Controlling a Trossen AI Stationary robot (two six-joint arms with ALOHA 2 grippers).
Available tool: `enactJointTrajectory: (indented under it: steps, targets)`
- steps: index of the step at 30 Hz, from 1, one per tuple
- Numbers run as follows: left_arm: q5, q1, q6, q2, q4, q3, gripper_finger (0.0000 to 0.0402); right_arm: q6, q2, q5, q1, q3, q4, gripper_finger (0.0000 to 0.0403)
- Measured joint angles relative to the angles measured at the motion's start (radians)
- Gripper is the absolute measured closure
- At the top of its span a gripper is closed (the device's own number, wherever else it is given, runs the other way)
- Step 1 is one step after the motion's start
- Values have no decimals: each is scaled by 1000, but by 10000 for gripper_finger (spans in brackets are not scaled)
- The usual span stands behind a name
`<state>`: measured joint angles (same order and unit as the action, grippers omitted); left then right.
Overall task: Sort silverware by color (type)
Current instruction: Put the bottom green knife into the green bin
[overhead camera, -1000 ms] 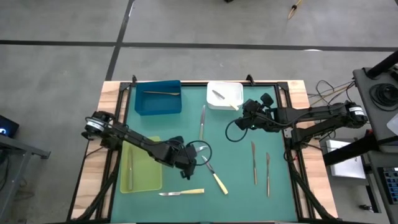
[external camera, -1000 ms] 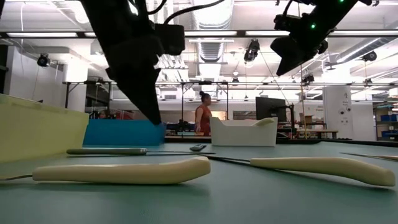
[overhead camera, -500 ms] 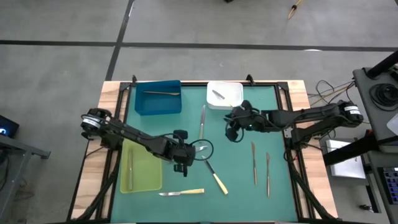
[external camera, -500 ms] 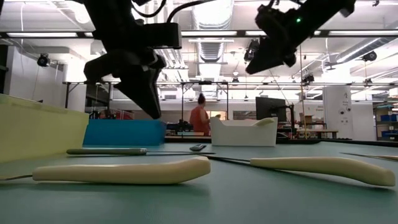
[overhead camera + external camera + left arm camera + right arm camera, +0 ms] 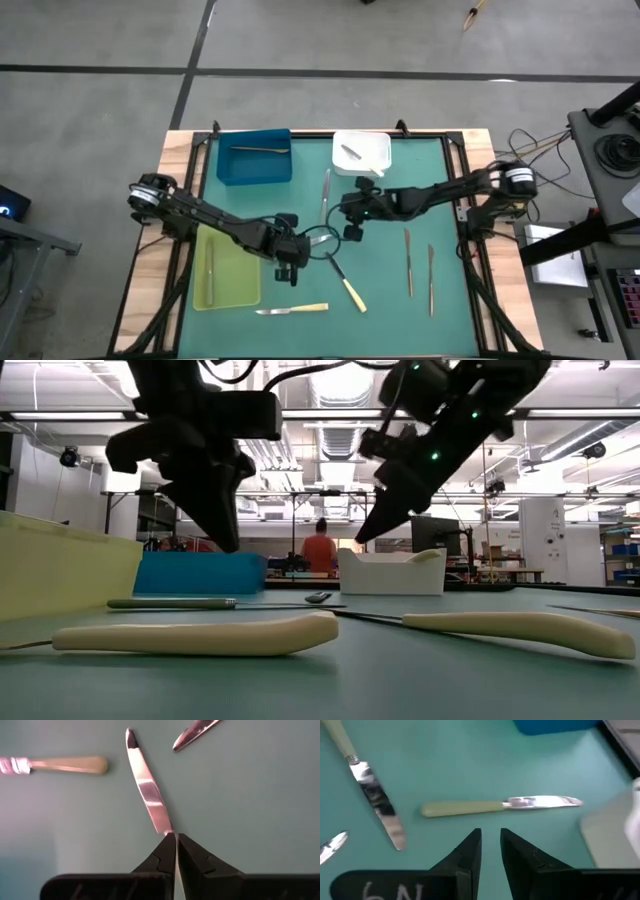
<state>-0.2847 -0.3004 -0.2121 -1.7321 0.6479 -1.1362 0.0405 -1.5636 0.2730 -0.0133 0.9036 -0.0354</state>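
Several pieces of silverware lie flat on the green mat. A pale-handled knife (image 5: 346,282) lies mid-table, and its blade (image 5: 147,790) shows just past my shut left gripper (image 5: 291,268). That gripper hangs above the mat (image 5: 226,546) and holds nothing. Another pale-handled knife (image 5: 292,310) lies near the front edge. A third knife (image 5: 325,195) (image 5: 500,806) lies below my right gripper (image 5: 349,217) (image 5: 490,837), whose fingers stand slightly apart with nothing between them. Two brown utensils (image 5: 408,262) (image 5: 431,280) lie at the right.
A blue tray (image 5: 254,170) and a white tray (image 5: 378,150) stand at the far edge, and a yellow-green tray (image 5: 235,285) stands at the left; each holds a utensil. A person stands in the room behind the table (image 5: 321,550).
My right gripper has swung from beside the white tray toward the table's middle. It has come down and tipped to point lower, and now hangs over the knife there. My left gripper has rolled about its own axis while staying roughly in place.
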Motion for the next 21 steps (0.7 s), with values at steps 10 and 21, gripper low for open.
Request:
enactJointTrajectory:
  steps: [10, 21]
  targets:
    - [8, -1, -73, -1, -30, 7, 390, -96, -129, -304, 12, 40, 132, 339]
    - [7, -1, -104, -1, -136, 66, 319, -147, -154, -330, 53, 39, 123, 339]
